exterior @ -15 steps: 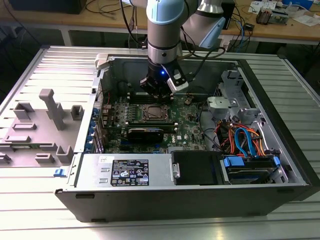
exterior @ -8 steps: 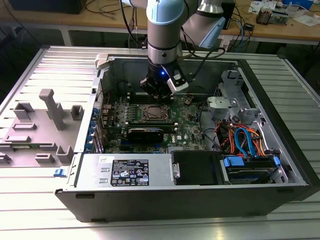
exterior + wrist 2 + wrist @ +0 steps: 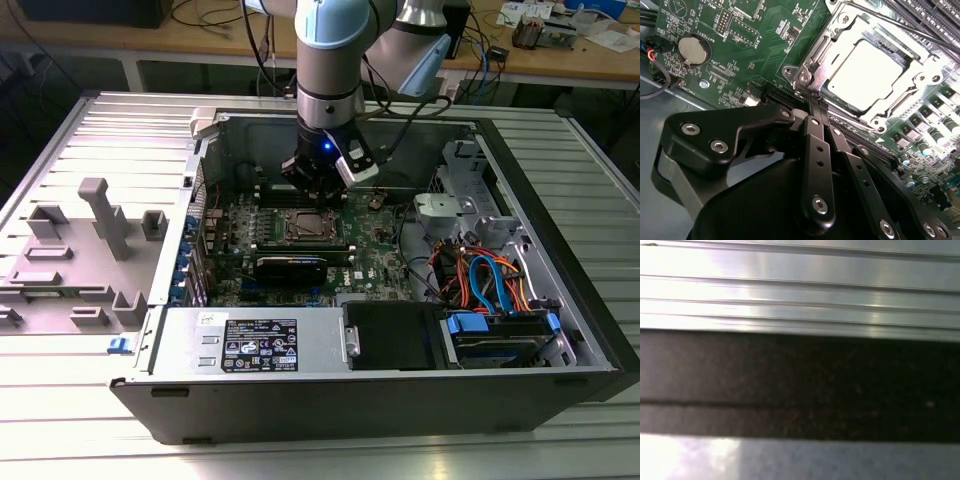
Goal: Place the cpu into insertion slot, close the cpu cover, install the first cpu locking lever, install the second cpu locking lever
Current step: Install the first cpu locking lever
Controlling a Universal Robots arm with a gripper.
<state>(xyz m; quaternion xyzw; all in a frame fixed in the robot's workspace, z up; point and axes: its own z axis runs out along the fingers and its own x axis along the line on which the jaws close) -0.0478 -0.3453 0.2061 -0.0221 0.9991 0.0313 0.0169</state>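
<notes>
Claw (image 3: pixel 812 97) fingers pressed together at cpu cover (image 3: pixel 840 37) corner.

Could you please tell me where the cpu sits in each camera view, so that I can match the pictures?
Exterior view: the cpu lies in its socket mid-motherboard, just below the claw.
Second wrist view: the cpu is the bright square framed by the cpu cover, just beyond the claw tips.
First wrist view: ribbed metal and a dark band; I cannot find the cpu here.
Shared landmark: the claw, in the exterior and second wrist views.
</notes>
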